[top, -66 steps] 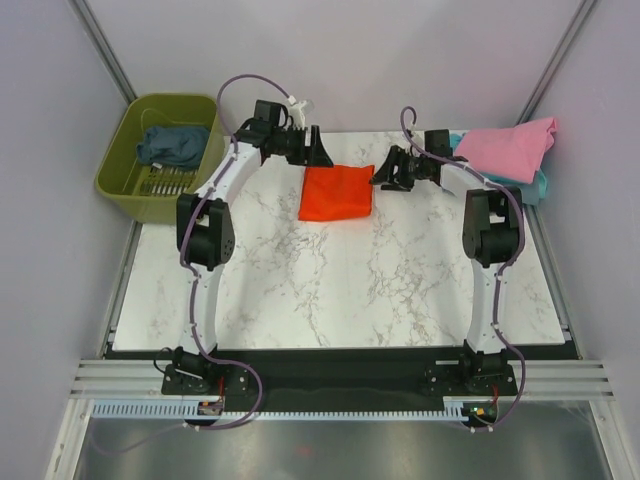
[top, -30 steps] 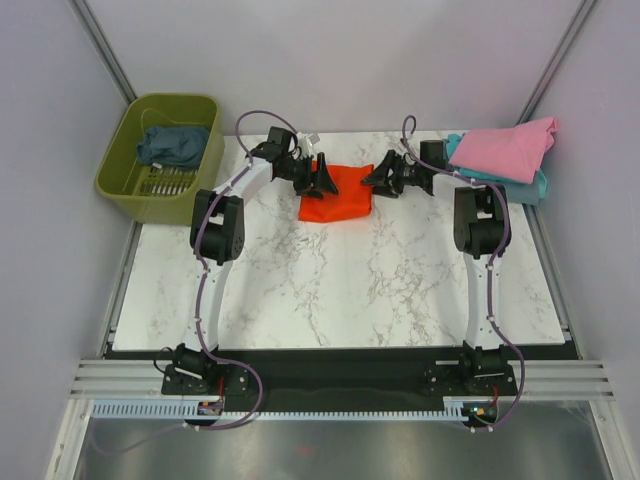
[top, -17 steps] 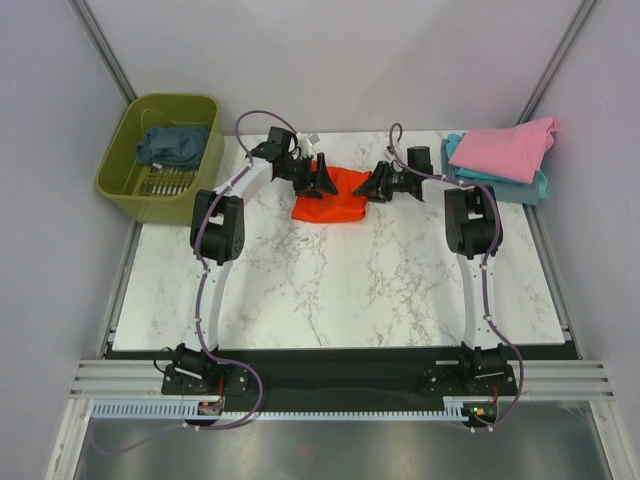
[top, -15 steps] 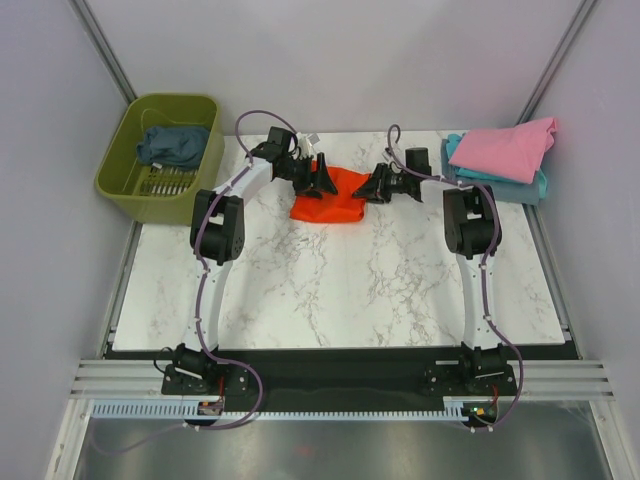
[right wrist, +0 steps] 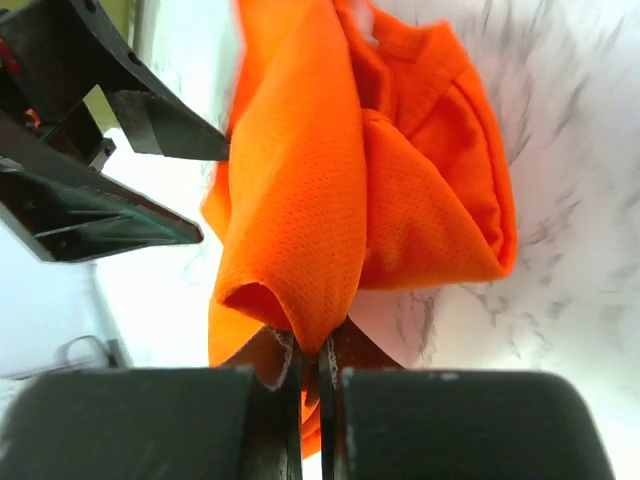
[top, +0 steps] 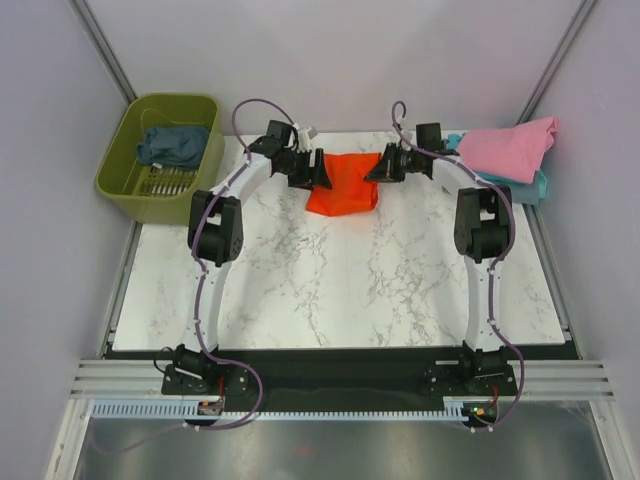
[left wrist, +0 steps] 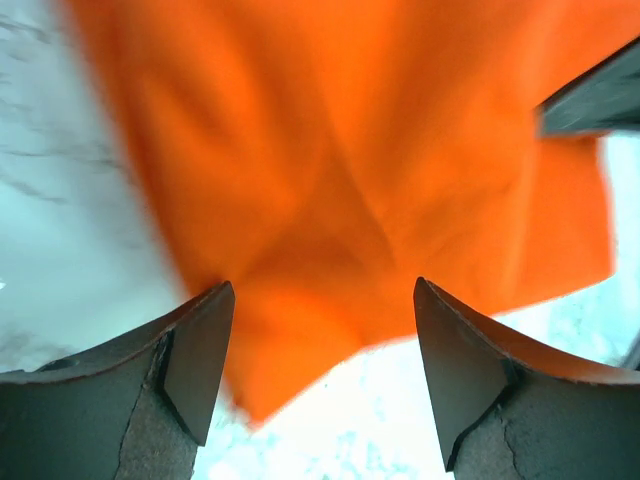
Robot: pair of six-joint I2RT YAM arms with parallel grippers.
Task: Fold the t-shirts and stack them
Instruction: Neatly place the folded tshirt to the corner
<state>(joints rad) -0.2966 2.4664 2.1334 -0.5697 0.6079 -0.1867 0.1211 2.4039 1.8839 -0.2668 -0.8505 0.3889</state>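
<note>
**Right pincer pinches the orange-red shirt, left one not closed**

My right pincer (right wrist: 318, 355) is closed tight on a bunched edge of the orange-red t-shirt (top: 342, 183); the cloth is nipped between the fingertips and pulled up off the marble table (top: 330, 290). My left pincer (left wrist: 325, 300) stands wide open and holds nothing. The shirt's left edge sits between its jaws, and I can't tell if it touches them. The shirt sits far-centre on the table, between my two pincers, already a small bundle.

Step, my guess: gripping the mostly folded shirt to finish the fold or carry it to the stack on the right. Next the right carries it alone to the stack on the right.

Count:
- T-shirts, 5: the orange-red one; a pink t-shirt (top: 505, 148) lying on a light teal t-shirt (top: 538, 186) and a slate-blue one, far right; a slate-blue t-shirt (top: 172, 143) in the basket.
- Olive-green basket (top: 118, 172), 1: far left, beside the table.
- Pincers, 2.
</note>
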